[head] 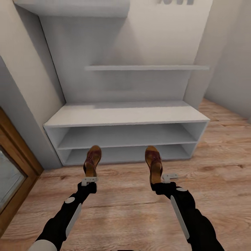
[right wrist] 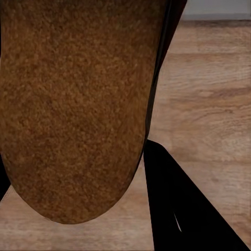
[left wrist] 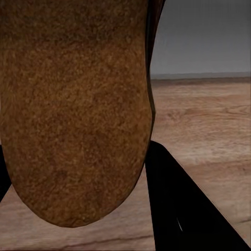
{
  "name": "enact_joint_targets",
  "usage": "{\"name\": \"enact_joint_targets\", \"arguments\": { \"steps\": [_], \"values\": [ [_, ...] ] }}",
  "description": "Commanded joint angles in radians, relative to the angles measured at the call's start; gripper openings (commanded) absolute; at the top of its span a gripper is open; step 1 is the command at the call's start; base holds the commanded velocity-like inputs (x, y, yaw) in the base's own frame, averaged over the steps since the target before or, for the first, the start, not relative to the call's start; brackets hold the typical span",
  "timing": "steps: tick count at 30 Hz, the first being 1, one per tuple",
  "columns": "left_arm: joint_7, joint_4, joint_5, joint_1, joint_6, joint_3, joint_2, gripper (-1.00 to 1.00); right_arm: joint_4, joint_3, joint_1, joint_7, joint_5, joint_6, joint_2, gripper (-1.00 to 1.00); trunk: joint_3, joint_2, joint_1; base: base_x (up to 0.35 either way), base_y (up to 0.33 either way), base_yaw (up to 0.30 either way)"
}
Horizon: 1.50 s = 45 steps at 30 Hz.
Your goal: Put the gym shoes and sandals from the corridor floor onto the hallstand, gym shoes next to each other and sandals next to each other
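The big white shoe rack (head: 127,116) stands against the wall, and everything else sits in front of it. The brown wood floor (head: 216,153) runs out from its foot. The rack has a flat top and two open shelves under it, and all of them look bare. No gym shoes can be seen. Two black arms reach toward the rack, each carrying one brown sandal. The left sandal (head: 92,160) hangs in front of the rack's lowest shelf, toward its left end, and the right sandal (head: 153,162) hangs in front of the same shelf, nearer its middle. Both are up off the floor, toes pointing at the rack. To do this step well, I think each arm should push its sandal well onto a shelf, lay it flat, and bring the two close together so they end up side by side. The left hand (head: 89,181) is closed on the heel end of its sandal. The right hand (head: 168,178) grips its sandal the same way.
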Motion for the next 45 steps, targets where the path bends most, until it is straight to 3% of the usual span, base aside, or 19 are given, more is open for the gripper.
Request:
{"name": "enact_joint_targets", "arguments": {
  "steps": [1,8,17,22,29,33,40,45],
  "values": [
    [-0.003,-0.002,0.007,-0.001,0.007,-0.001,0.0,-1.0,-0.001,0.0,0.0,-0.003,-0.004,0.005,0.0,-1.0,0.0,0.0,0.0,0.012,-0.012,0.284],
    [-0.003,-0.001,0.007,0.0,0.007,-0.001,0.0,-1.0,-0.001,0.0,0.0,-0.003,-0.004,0.005,0.0,-1.0,0.004,0.0,0.0,0.003,-0.003,0.271],
    [-0.003,0.005,0.007,0.0,0.007,-0.001,0.0,-1.0,-0.001,0.0,0.0,-0.002,-0.001,0.005,0.0,-1.0,0.004,0.0,0.0,0.0,0.0,0.036],
    [0.0,0.014,0.019,0.012,0.03,0.002,-0.004,-1.0,0.011,-0.03,0.0,0.015,0.007,-0.002,-0.018,-1.0,0.004,0.0,0.0,0.0,0.0,0.0],
    [-0.003,0.016,0.02,0.027,-0.009,0.002,0.0,-1.0,0.005,-0.001,0.0,0.003,0.001,-0.002,0.021,-1.0,0.004,0.0,0.0,0.0,0.0,0.0],
    [-0.002,0.016,0.021,0.027,-0.013,0.002,0.0,-1.0,0.005,0.022,0.0,-0.003,0.0,-0.002,0.021,-1.0,0.004,0.0,0.0,0.0,0.0,0.0],
    [-0.002,0.016,0.021,0.025,0.0,0.002,0.0,-1.0,0.011,0.013,0.0,0.001,-0.002,-0.003,0.015,-1.0,0.004,0.0,0.0,0.0,0.0,0.0],
    [-0.001,0.015,0.02,0.023,0.028,0.002,0.0,-1.0,0.013,-0.017,0.0,0.001,-0.001,-0.003,0.014,-1.0,0.004,0.0,0.0,0.0,0.0,0.0]
  ]
}}
